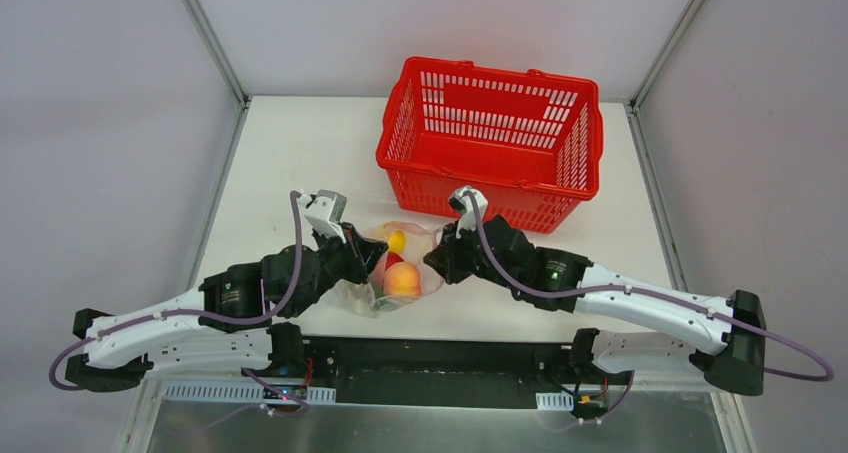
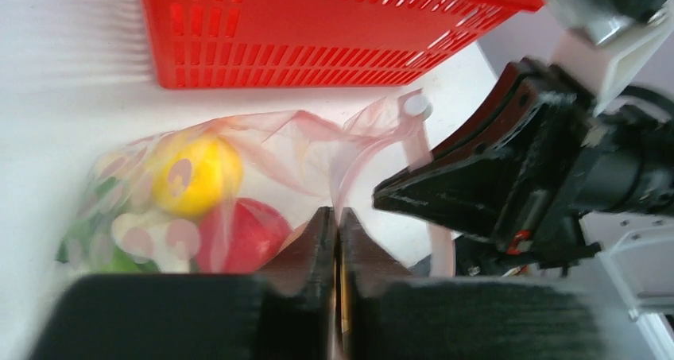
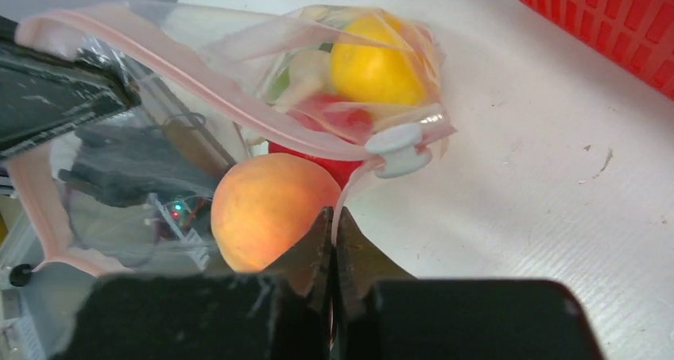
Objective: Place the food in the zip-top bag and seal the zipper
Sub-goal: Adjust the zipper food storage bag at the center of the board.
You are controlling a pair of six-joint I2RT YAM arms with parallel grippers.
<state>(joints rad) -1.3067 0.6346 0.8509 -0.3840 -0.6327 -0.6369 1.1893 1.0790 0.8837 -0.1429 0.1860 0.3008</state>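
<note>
The clear thin plastic bag (image 3: 238, 46) is glossy and crinkly; its pinkish-red zipper strip (image 3: 208, 90) is smooth plastic, with a white plastic slider (image 3: 395, 148). The peach-orange ball (image 3: 266, 209) looks matt, the yellow ball (image 3: 373, 62) smoother. The red mesh basket (image 1: 480, 188) is shiny plastic. The white table (image 3: 517, 217) is matt and smooth. The black left claw (image 2: 338, 225) and right claw (image 3: 334, 233) are matt, grainy plastic

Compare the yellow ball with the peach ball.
The yellow ball is plain yellow; the peach ball is orange with a pink blush. The peach ball looks larger from above. The yellow ball lies toward the basket, the peach ball nearer the arms. Both are round and smooth.
</note>
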